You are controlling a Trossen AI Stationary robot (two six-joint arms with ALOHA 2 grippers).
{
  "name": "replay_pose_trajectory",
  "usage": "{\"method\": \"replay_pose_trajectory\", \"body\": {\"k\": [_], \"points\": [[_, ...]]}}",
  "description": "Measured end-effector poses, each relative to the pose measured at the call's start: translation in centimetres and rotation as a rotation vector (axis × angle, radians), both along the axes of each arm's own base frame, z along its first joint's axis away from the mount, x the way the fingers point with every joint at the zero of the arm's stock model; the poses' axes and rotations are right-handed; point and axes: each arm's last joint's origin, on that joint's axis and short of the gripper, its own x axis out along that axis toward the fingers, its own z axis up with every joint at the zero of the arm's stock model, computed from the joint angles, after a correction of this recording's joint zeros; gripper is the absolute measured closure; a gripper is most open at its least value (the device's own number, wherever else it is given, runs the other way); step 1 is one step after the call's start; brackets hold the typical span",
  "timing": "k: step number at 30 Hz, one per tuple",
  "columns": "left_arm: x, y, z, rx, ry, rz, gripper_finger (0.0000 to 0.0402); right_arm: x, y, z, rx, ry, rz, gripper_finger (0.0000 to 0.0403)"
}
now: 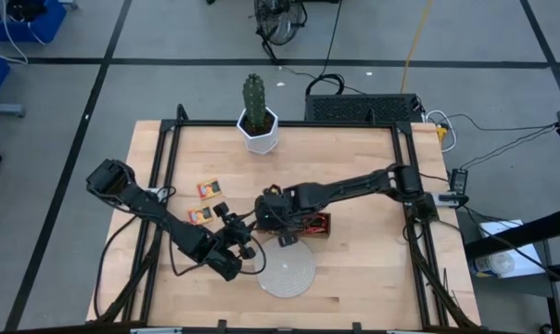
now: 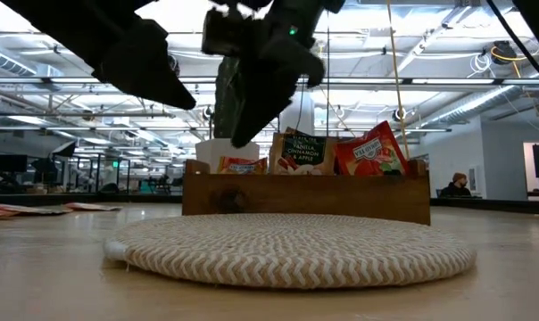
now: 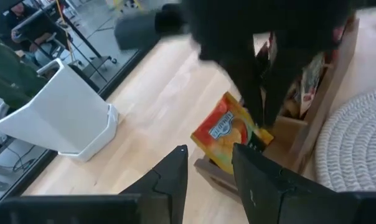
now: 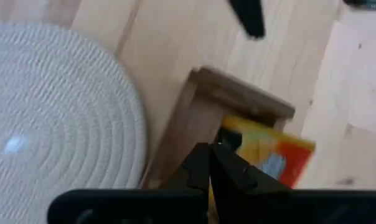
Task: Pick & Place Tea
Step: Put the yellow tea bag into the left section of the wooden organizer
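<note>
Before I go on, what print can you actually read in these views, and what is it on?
"VANILLA CINNAMON & APPLE": on the dark green sachet standing in the wooden tray, low view.
Red sachet beside it: printed label, too small to read.
Orange-yellow sachet at the tray's end, left wrist view: blue logo, blurred.
Loose sachets on the table: unreadable.

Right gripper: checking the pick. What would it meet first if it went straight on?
Likely the orange-yellow tea sachet in the wooden tray; the shut right gripper points at it, though depth is unclear.
</note>
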Motion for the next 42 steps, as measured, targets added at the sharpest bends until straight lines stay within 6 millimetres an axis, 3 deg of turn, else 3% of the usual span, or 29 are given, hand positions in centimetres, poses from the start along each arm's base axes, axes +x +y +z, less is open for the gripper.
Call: {"method": "replay_pose_trajectory", "body": {"k": [5,14,17,21,26,31,37,42], "points": [[0.0,0.0,0.0,-0.003,-0.002,0.001,0.027,0.8,-0.5,-1.6,-0.009,0.01,0.001,0.0402],[0.1,0.0,0.0,-0.009,-0.007,-0.004,0.027,0.8,-1.0,-2.3,-0.015,0.042,-0.005,0.0403],[0.0,0.0,0.0,-0.012,-0.009,0.003,0.027,0.3,-0.5,-1.1,-0.015,0.029,0.002,0.0403],[-0.3,0.6,-0.2,-0.042,0.043,0.02,0.027,-1.2,-0.2,2.9,0.001,-0.036,-0.011,0.0403],[-1.9,3.9,1.6,-0.14,0.112,0.162,0.027,-5.1,-1.3,6.1,0.027,-0.137,-0.079,0.0403],[-4.9,7.6,3.8,-0.268,0.206,0.357,0.027,-10.9,-2.9,6.9,-0.013,-0.314,-0.221,0.0403],[-8.1,12.1,5.7,-0.53,0.334,0.657,0.027,-17.6,-3.7,4.4,-0.008,-0.564,-0.304,0.0397],[-8.2,14.1,6.1,-0.708,0.395,0.636,0.0254,-21.8,-4.3,1.3,0.02,-0.838,-0.303,0.0349]]}}
